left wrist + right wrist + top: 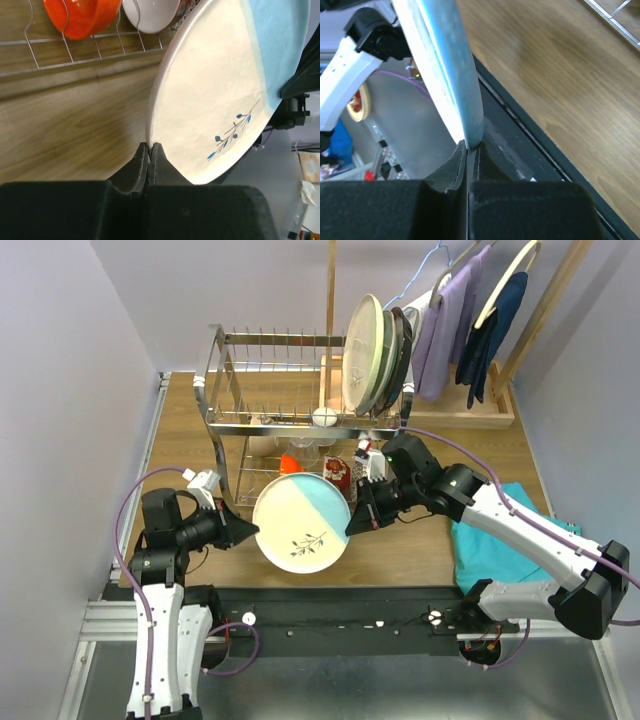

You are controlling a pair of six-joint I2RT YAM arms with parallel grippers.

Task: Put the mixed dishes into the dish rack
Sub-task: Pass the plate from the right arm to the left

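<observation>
A large cream and light blue plate (300,523) with a sprig drawing hangs above the table in front of the dish rack (290,390), held from both sides. My left gripper (248,531) is shut on its left rim (151,135). On the opposite rim (470,130) my right gripper (350,528) is shut. Several large plates (372,352) stand upright at the right end of the rack's upper tier. On the lower tier sit an orange bowl (82,17), a white bowl (150,12), a red-patterned bowl (337,472) and a clear glass (303,452).
A wooden hanger stand (470,330) with purple and navy cloths rises behind the rack on the right. A teal cloth (510,540) lies on the table under my right arm. Grey walls close in on both sides.
</observation>
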